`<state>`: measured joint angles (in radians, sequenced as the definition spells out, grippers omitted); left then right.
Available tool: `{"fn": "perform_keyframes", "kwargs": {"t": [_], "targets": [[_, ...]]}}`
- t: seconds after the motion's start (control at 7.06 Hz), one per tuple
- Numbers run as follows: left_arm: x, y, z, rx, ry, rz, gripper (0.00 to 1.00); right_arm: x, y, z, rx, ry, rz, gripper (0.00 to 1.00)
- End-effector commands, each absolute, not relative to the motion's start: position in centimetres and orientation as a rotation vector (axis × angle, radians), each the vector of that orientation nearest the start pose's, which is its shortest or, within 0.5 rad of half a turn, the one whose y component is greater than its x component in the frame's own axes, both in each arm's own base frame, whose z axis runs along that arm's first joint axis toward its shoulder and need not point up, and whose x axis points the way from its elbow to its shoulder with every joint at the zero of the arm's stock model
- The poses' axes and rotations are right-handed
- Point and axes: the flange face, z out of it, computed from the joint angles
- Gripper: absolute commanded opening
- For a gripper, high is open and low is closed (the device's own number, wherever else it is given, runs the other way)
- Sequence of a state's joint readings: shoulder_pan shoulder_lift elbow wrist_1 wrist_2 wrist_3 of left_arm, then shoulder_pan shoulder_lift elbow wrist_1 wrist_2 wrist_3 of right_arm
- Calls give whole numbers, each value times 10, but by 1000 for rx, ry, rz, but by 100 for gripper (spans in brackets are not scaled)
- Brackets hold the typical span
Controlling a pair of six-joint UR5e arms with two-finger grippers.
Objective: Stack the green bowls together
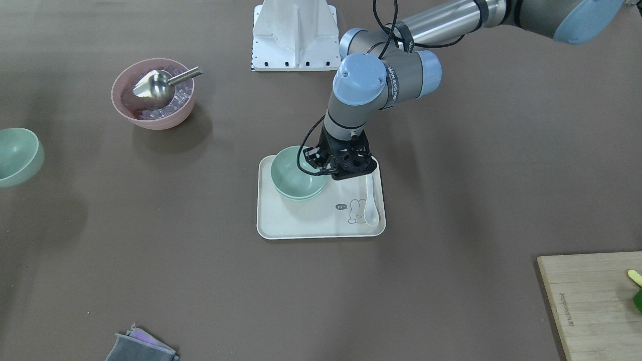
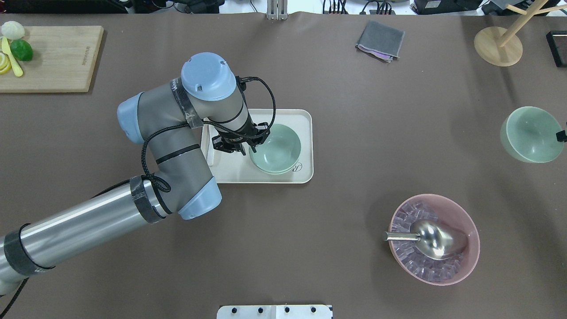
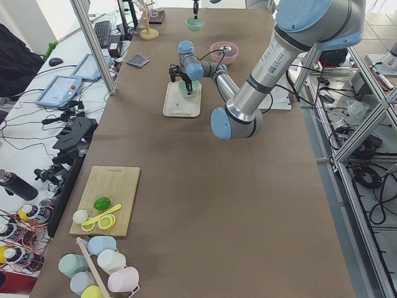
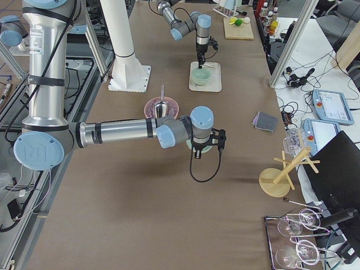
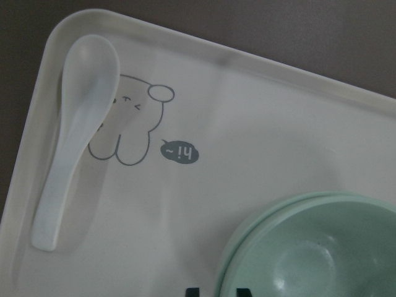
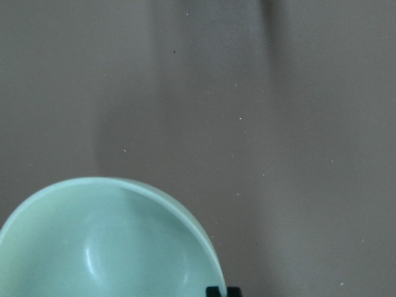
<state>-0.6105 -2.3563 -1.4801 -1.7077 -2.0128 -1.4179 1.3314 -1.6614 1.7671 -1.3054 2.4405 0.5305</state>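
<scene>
Two green bowls (image 2: 277, 148) sit nested on the tray (image 2: 304, 120). Our left claw (image 5: 218, 291) straddles their rim, set narrow, and we cannot tell if it grips. Our right claw (image 6: 223, 291) holds the third bowl (image 2: 529, 135) by its rim, well apart on the right. Next, we judge, that bowl must come over and drop in squarely.

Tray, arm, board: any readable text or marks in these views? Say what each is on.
"hi~": in the grey speech bubble printed on the tray, next to the rabbit drawing.
Label strip on the left arm: lettering blurred, not readable.
Line burnt into the cutting board: too small to read.
No text on the green bowls.
</scene>
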Motion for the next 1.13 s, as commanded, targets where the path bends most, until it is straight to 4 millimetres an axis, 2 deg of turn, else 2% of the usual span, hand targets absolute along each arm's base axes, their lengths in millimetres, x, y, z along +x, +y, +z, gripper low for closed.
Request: {"fn": "perform_keyframes", "kwargs": {"t": [0.0,0.14,0.28,0.57,0.71,0.85,0.99], "targets": [[544,-496,191,-60,928,-243,97,-56,-470,562,2,-941,103,0],[534,-501,186,-51,939,-249,97,-54,-470,546,4,-948,104,0],[511,-514,184,-19,947,-241,97,-53,-472,505,-16,-944,117,0],[446,-524,235,49,923,-169,97,-56,-486,402,-53,-930,137,0],[405,-537,261,59,918,-135,97,-72,-497,352,-69,-928,115,0],[367,-546,285,85,906,-99,97,-107,-508,303,-87,-928,85,0],[334,-549,310,115,884,-74,97,-159,-507,263,-120,-918,101,0]]}}
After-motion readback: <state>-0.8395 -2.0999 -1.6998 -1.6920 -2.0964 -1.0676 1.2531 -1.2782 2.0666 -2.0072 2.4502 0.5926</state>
